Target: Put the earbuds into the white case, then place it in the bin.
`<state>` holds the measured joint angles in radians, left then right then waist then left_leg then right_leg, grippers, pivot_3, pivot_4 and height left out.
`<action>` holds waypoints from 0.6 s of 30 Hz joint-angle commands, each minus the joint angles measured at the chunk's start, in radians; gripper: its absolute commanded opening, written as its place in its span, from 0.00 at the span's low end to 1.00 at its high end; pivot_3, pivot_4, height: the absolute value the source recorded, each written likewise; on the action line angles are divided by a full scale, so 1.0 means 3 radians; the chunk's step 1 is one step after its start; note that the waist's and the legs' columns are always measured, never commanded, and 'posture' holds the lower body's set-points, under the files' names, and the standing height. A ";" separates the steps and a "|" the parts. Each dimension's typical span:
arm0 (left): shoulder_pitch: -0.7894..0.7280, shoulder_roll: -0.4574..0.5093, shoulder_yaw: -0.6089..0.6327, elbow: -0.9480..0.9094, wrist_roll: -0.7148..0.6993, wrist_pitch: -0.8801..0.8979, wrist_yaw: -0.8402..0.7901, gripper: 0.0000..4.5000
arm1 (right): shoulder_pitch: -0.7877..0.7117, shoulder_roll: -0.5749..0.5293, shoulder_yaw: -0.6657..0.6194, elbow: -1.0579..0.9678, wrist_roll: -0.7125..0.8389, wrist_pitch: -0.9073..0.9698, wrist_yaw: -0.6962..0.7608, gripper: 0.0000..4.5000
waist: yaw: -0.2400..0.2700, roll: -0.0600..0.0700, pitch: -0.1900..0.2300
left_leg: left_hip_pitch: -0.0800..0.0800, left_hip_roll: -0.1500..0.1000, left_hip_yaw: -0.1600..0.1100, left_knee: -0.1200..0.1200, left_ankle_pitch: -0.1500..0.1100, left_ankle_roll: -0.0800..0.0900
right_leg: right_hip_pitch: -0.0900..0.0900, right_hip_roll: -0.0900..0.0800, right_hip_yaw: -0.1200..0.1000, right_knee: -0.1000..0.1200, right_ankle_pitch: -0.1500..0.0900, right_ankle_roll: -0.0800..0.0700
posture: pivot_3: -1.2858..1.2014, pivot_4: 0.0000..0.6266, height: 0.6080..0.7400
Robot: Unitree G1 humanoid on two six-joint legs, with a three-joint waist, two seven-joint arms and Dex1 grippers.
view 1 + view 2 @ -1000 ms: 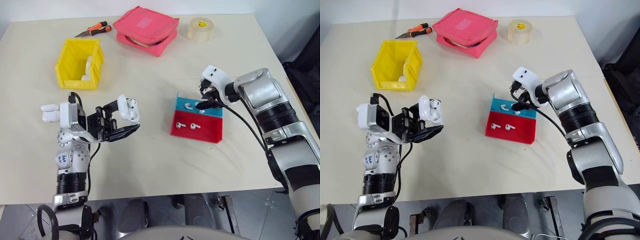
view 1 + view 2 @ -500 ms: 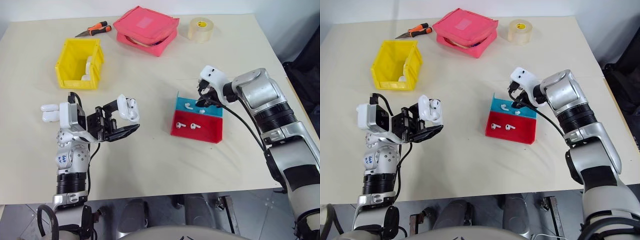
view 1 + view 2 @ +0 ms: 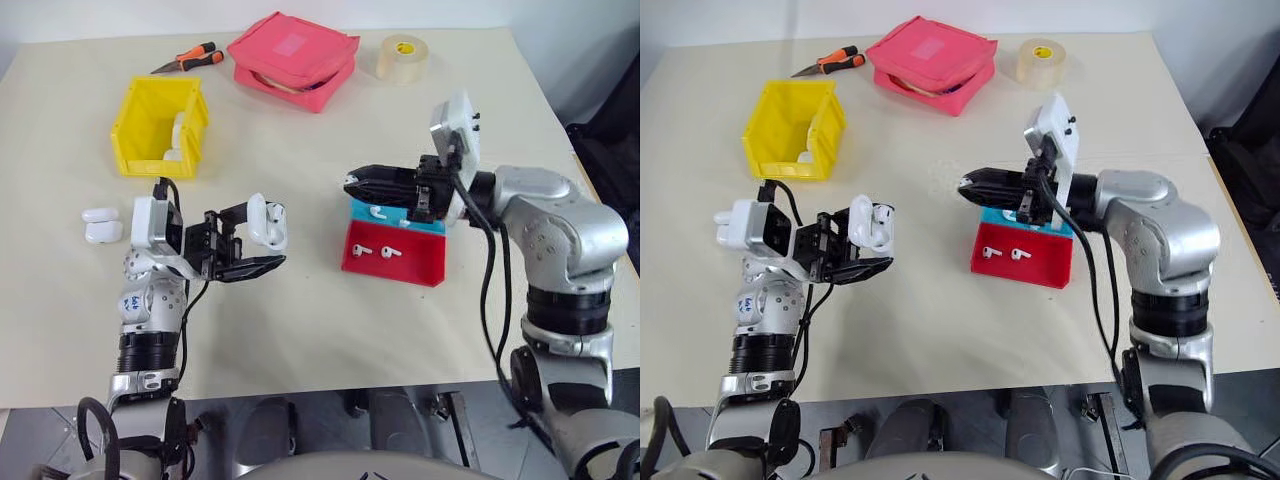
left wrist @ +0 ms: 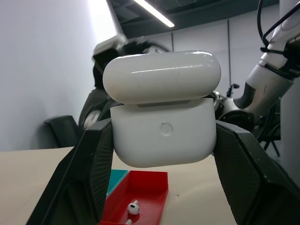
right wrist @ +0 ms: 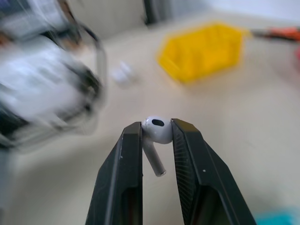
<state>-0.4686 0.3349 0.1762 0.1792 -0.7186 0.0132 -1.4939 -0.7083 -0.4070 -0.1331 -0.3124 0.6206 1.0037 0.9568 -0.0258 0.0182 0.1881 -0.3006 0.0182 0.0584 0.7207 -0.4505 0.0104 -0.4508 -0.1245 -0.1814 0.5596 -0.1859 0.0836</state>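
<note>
Right wrist view: right gripper (image 5: 157,133) clamped on one earbud (image 5: 156,131), head pinched between the two black fingers (image 5: 129,168), stem hanging free below. From the head camera that gripper sits above the table (image 3: 330,320), over the far-left corner of the blue tray (image 3: 432,222), fingers level and pointing left toward the other arm.

Left gripper (image 4: 159,140) clenched on the white case (image 4: 163,119), squeezing the base from both sides. Lid reads open, tipped back at the hinge. Case is held off the table at near-left, well apart from the right fingertips.

Remaining earbuds: two visible in the blue tray (image 3: 378,212), two in the red tray (image 3: 392,262) just nearer, lying side by side. The trays touch each other.

Bin (image 3: 158,127) is at far left, upright, with something white inside against its right wall; can't tell how many pieces. One more white case lies on the table just left of the left arm.

Far edge: orange-handled pliers (image 3: 186,59), pink-red pouch (image 3: 293,60), tape roll (image 3: 402,57).
</note>
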 commanded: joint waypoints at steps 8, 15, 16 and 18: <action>-0.0324 -0.0008 -0.0094 0.0290 -0.0032 0.0047 -0.0237 0.62 | 0.0381 0.0572 -0.0196 -0.0841 0.1171 0.0349 -0.1003 0.12 | 0.0000 0.0000 0.0000 | 0.0003 -0.0002 0.0001 -0.0002 0.0000 0.0000 | 0.0000 0.0001 0.0001 0.0000 0.0000 0.0000 | 0.52 0.24 1.00; -0.0359 -0.0003 -0.0157 0.0289 -0.0059 0.0080 -0.0266 0.62 | 0.0514 0.0711 0.0130 -0.0937 0.1145 -0.0007 -0.1236 0.12 | -0.0010 0.0000 0.0000 | 0.0007 -0.0003 0.0005 -0.0005 0.0000 0.0000 | 0.0000 0.0002 0.0004 0.0001 0.0000 0.0000 | 0.52 0.24 1.00; -0.0352 -0.0003 -0.0160 0.0277 -0.0062 0.0085 -0.0265 0.62 | 0.0517 0.0723 0.0189 -0.0931 0.1115 -0.0072 -0.1242 0.12 | -0.0009 0.0000 0.0000 | 0.0007 -0.0003 0.0005 -0.0005 0.0000 0.0000 | 0.0000 0.0002 0.0005 0.0001 0.0000 0.0000 | 0.52 0.24 1.00; -0.0334 0.0000 -0.0165 0.0250 -0.0067 0.0094 -0.0263 0.62 | 0.0512 0.0734 0.0278 -0.0914 0.1081 -0.0185 -0.1236 0.12 | -0.0009 0.0000 0.0000 | 0.0007 -0.0003 0.0006 -0.0005 0.0000 0.0000 | 0.0000 0.0002 0.0005 0.0001 0.0000 0.0000 | 0.52 0.24 1.00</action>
<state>-0.5644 0.3302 0.1323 0.2851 -0.7184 0.0374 -1.5013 -0.5537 -0.1917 -0.0647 -0.5511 0.9464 0.9950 0.5877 -0.0286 0.0183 0.1880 -0.2985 0.0172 0.0602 0.7193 -0.4505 0.0104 -0.4507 -0.1238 -0.1801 0.5599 -0.1860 0.0835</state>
